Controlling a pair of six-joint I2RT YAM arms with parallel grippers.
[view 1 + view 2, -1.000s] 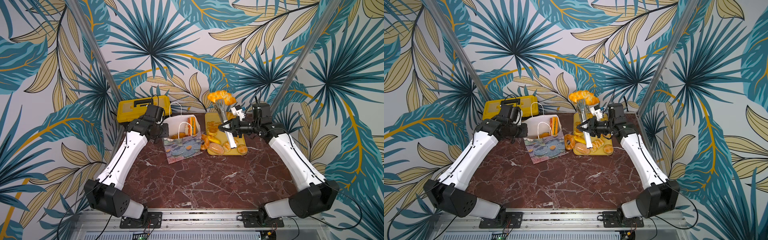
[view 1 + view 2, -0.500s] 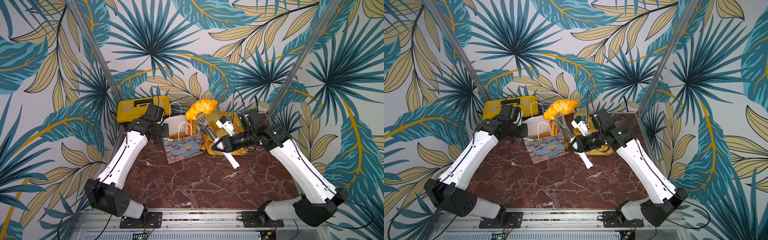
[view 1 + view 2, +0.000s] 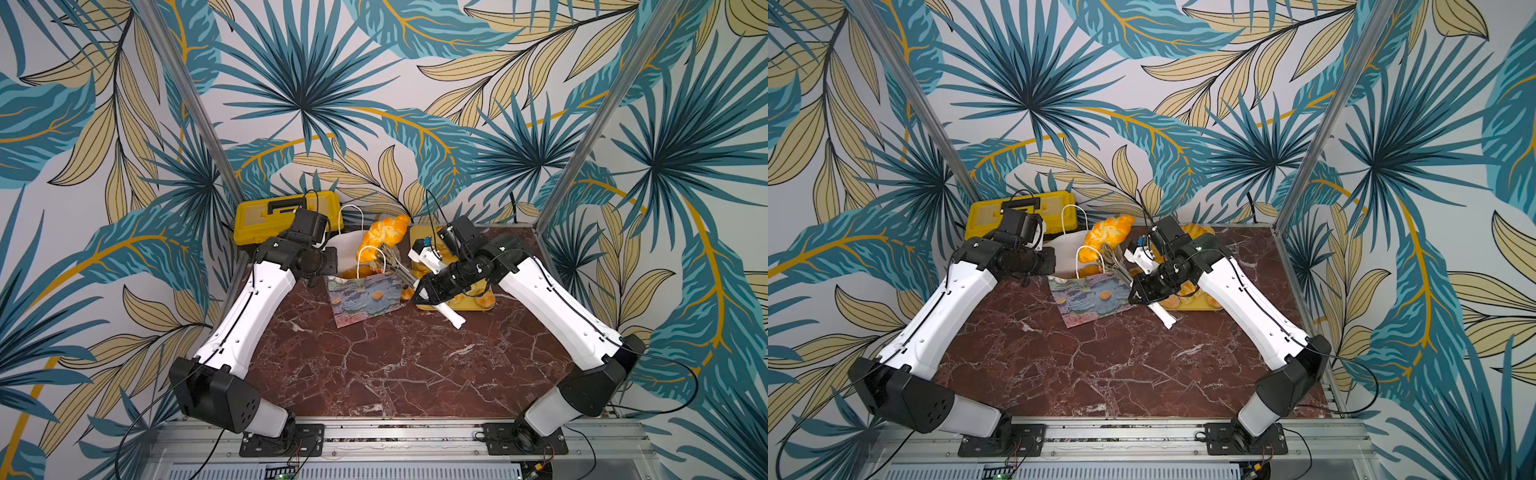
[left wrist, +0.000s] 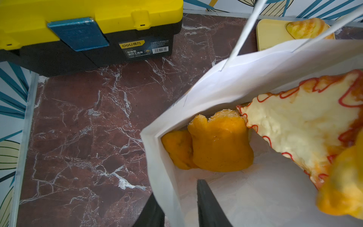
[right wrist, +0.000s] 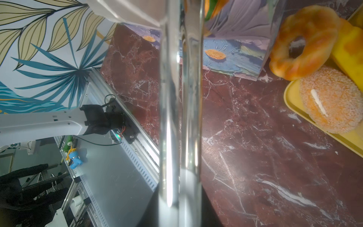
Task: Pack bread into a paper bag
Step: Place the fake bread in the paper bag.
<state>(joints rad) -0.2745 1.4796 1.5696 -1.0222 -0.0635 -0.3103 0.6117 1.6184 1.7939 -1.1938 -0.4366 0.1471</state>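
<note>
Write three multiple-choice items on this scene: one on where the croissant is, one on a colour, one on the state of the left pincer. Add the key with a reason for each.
1. The croissant in the tongs is:
A) lying on the table
B) on the floor
C) above the open paper bag

2. The toolbox lid is:
A) red
B) yellow
C) green

3. The left pincer is:
A) closed over the paper bag's side wall
B) wide open, clear of the bag
C) gripping a doughnut

Key:
1 C: both top views show it hanging over the bag's mouth.
2 B: the lid is yellow over a black base.
3 A: the left wrist view shows one finger inside the wall and one outside.
</note>
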